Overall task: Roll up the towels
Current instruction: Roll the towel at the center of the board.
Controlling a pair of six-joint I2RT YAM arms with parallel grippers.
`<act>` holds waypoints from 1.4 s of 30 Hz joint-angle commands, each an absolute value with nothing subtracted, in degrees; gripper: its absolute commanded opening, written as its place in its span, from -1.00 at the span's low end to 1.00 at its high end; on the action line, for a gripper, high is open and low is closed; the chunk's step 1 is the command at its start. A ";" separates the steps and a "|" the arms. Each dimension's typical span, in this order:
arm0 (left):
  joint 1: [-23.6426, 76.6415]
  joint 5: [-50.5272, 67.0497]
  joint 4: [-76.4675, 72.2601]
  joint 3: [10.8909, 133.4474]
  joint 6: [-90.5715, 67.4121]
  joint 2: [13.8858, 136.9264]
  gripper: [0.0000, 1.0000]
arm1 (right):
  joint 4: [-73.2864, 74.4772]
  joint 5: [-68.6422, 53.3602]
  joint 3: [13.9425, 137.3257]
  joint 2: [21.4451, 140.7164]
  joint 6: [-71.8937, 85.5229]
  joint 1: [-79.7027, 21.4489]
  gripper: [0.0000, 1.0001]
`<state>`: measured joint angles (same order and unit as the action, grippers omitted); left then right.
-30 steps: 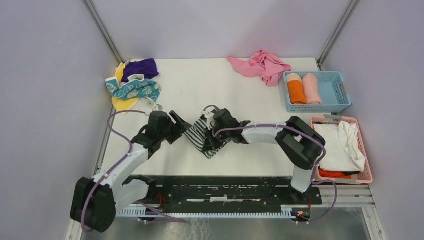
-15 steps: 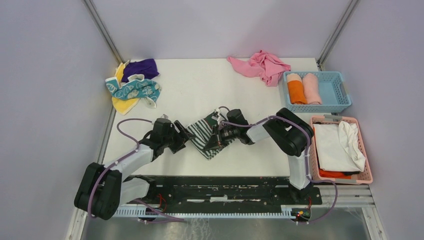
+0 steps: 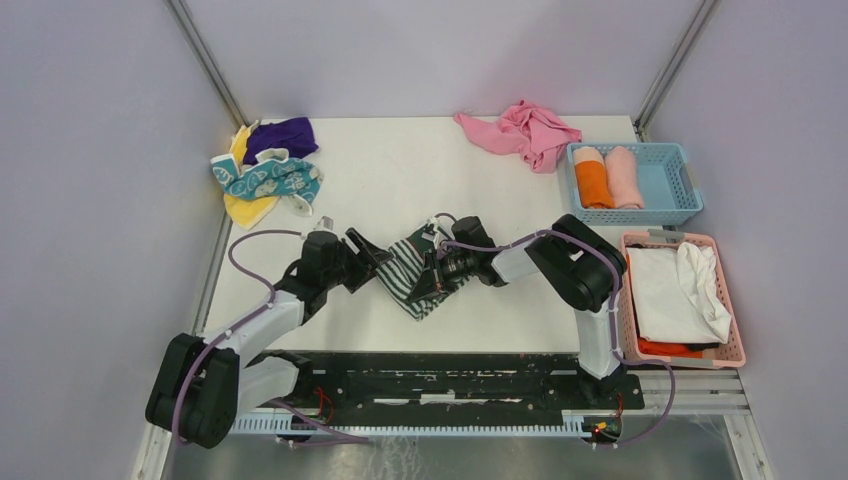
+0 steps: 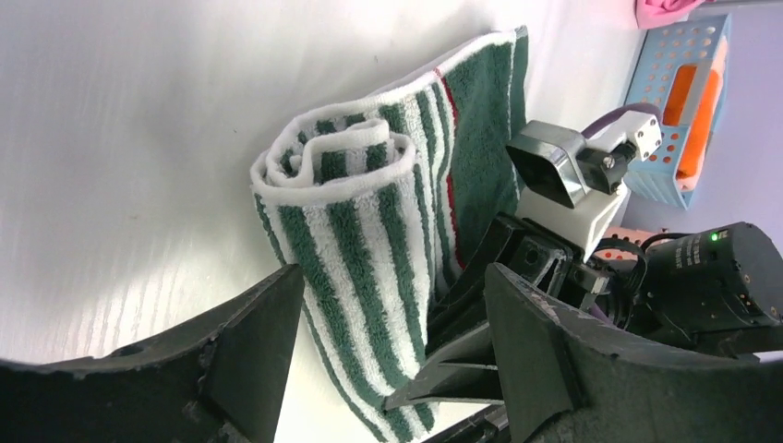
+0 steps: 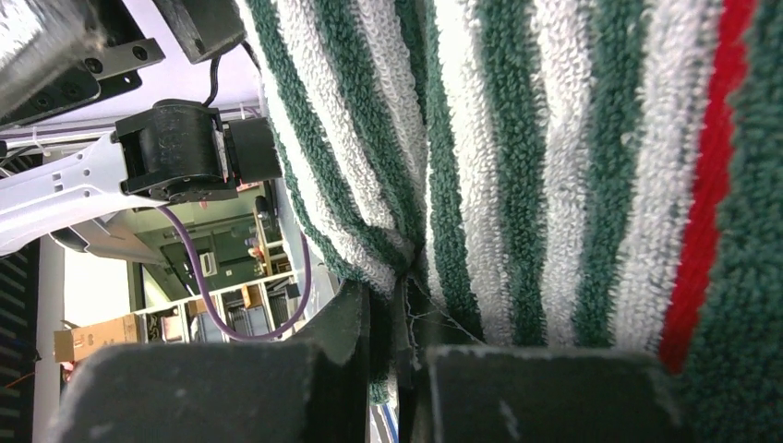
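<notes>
Towel (image 3: 405, 268): green and white stripes, partly rolled, mid-frame on the bench (image 3: 400, 170), lying between the two claws.
Left claw (image 3: 372, 256): open, with its fingers (image 4: 517, 305) spread either side of the roll's end.
Right claw (image 5: 402, 286): closed, pinching a fold of the striped cloth; its body crowds the roll's right side.
Upper left: heap (image 3: 265, 170) of mixed cloths.
Top: pink towel (image 3: 525, 130), crumpled.
Upper right: blue basket (image 3: 690, 185) holding two rolls (image 3: 608, 178).
Right: pink basket (image 3: 733, 330) with white cloth (image 3: 670, 290).
</notes>
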<state>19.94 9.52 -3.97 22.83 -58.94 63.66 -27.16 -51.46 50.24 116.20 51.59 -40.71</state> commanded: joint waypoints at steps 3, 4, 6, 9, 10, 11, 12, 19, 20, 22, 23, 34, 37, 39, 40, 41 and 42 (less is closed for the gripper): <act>19.86 6.18 -3.65 26.13 -58.80 69.68 0.53 | -19.86 -48.96 48.68 118.14 49.02 -41.21 -0.93; 19.86 6.42 -3.32 26.74 -58.40 71.43 0.51 | -19.61 -48.77 48.69 117.93 48.85 -41.20 -0.93; 19.86 6.76 -3.25 27.01 -58.09 74.45 0.45 | -18.54 -48.19 48.82 117.14 48.09 -41.18 -0.92; 19.86 5.73 -2.62 26.45 -57.57 76.88 0.38 | -16.01 -47.33 49.01 115.70 46.36 -41.14 -0.89; 19.92 5.10 -1.79 26.44 -57.19 77.51 0.36 | -15.16 -47.03 49.04 115.19 45.76 -41.18 -0.88; 19.95 4.57 -0.83 26.55 -56.71 78.17 0.34 | -14.19 -46.52 49.12 114.59 45.14 -41.20 -0.88; 19.95 4.27 -0.09 26.56 -56.32 78.81 0.31 | -13.39 -45.86 49.01 113.77 44.42 -41.24 -0.86; 22.35 4.31 -0.22 26.02 -55.88 82.24 -0.08 | 4.19 -31.51 51.73 102.28 30.17 -44.77 -0.42; 22.83 4.11 0.02 26.33 -55.88 82.57 -0.11 | 8.08 -27.60 52.85 100.07 27.75 -46.16 -0.31; 23.43 3.74 0.65 26.82 -55.85 82.53 -0.12 | 12.22 -20.23 54.18 96.77 25.04 -48.74 -0.22; 23.74 3.30 1.15 27.10 -55.94 82.41 -0.13 | 14.41 -16.15 54.74 94.90 23.70 -50.33 -0.13; 24.98 1.76 3.16 27.71 -56.69 81.00 -0.12 | 21.89 27.74 62.01 86.99 9.81 -72.34 0.46; 25.02 1.76 3.16 27.67 -56.79 81.07 -0.11 | 21.89 33.34 65.04 92.27 7.23 -76.50 0.45; 25.06 1.72 3.16 27.68 -56.92 81.00 -0.11 | 22.09 36.43 67.11 96.13 6.18 -78.45 0.44; 25.13 1.75 3.16 27.62 -56.87 81.07 -0.11 | 22.23 38.00 68.07 97.90 5.86 -79.22 0.44; 25.21 1.76 3.16 27.71 -56.90 81.07 -0.11 | 22.29 39.25 69.03 99.64 5.54 -79.86 0.44; 25.15 1.76 3.12 27.70 -56.89 81.04 -0.11 | 22.43 40.06 69.67 101.20 5.26 -80.20 0.43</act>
